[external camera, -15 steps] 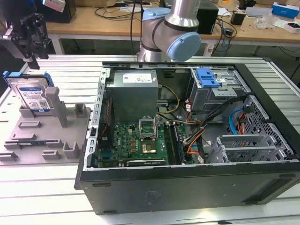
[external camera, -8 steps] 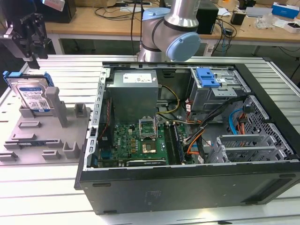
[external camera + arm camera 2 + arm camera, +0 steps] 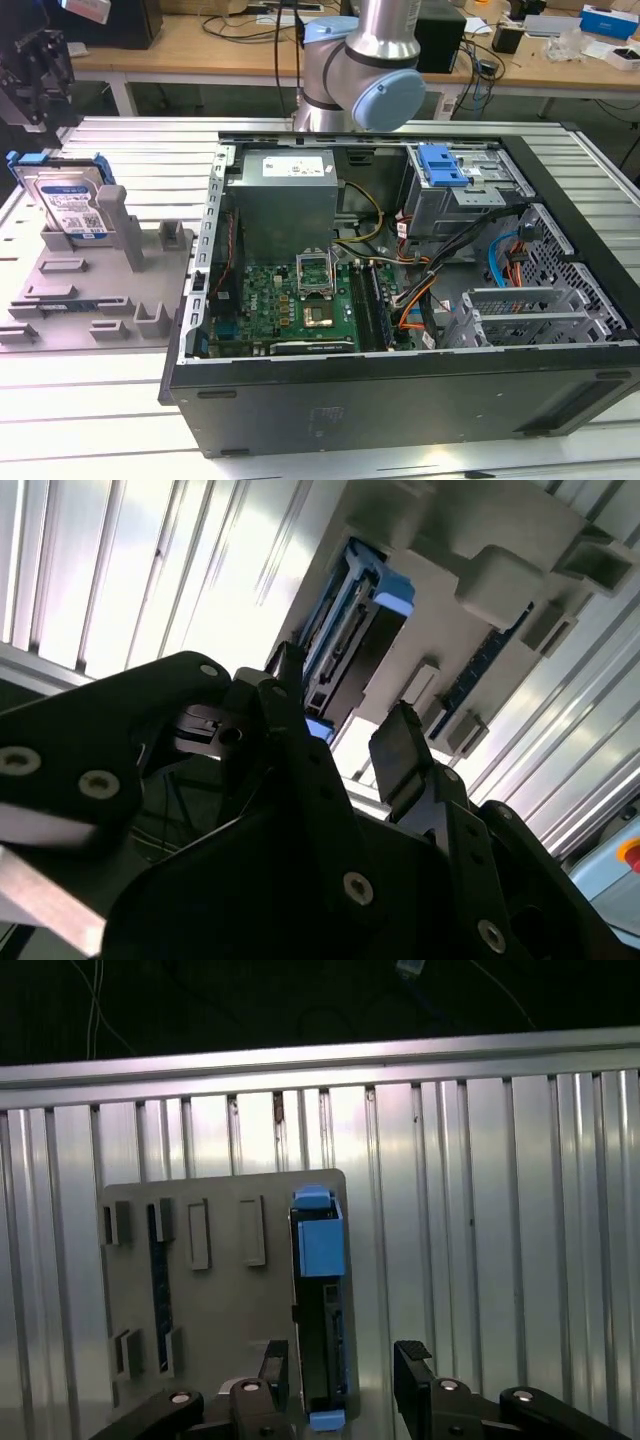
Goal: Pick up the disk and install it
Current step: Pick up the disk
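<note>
The disk [image 3: 70, 200] stands on edge in a slot of the grey fixture plate [image 3: 90, 290], at the exterior view's left. It has a silver body, a white-and-blue label and a blue rail around it. My gripper [image 3: 35, 70] hangs above and behind it, not touching. In the first wrist view the disk [image 3: 322, 1310] runs edge-on between my two black fingertips [image 3: 410, 1355], and the gripper [image 3: 342, 1365] is open with nothing held. The second wrist view shows the disk [image 3: 355, 630] beyond the open gripper [image 3: 345, 715].
An open computer case [image 3: 400, 390] lies at the exterior view's right, with a motherboard [image 3: 300, 300], a grey power supply [image 3: 285, 195] and a drive bay with a blue latch [image 3: 442, 165]. The fixture carries raised grey blocks [image 3: 115, 225]. Ribbed aluminium table [image 3: 90, 420] lies around.
</note>
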You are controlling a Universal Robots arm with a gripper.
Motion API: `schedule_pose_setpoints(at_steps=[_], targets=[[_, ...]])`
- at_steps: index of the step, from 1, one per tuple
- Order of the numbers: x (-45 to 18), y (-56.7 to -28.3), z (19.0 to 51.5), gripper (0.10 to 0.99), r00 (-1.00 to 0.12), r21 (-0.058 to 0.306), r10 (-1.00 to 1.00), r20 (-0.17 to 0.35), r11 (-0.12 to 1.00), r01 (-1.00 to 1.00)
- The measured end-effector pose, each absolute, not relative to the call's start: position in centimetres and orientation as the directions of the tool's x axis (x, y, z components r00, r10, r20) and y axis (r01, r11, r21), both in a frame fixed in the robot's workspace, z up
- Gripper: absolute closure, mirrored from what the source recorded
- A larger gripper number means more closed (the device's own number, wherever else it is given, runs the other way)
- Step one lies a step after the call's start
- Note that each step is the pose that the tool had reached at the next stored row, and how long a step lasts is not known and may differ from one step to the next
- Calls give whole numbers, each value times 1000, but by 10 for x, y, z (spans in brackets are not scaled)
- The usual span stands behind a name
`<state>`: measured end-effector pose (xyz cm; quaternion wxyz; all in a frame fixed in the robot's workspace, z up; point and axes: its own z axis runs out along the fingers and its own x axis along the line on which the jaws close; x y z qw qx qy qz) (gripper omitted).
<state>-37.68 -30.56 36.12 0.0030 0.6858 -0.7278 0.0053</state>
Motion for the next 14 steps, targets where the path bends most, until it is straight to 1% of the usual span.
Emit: schedule_pose_setpoints(at_steps=[5, 14], targets=[[-394, -306, 359, 545, -54, -4, -998, 12, 54, -999], [-405, -308, 350, 545, -45, -4, -999, 12, 45, -999]])
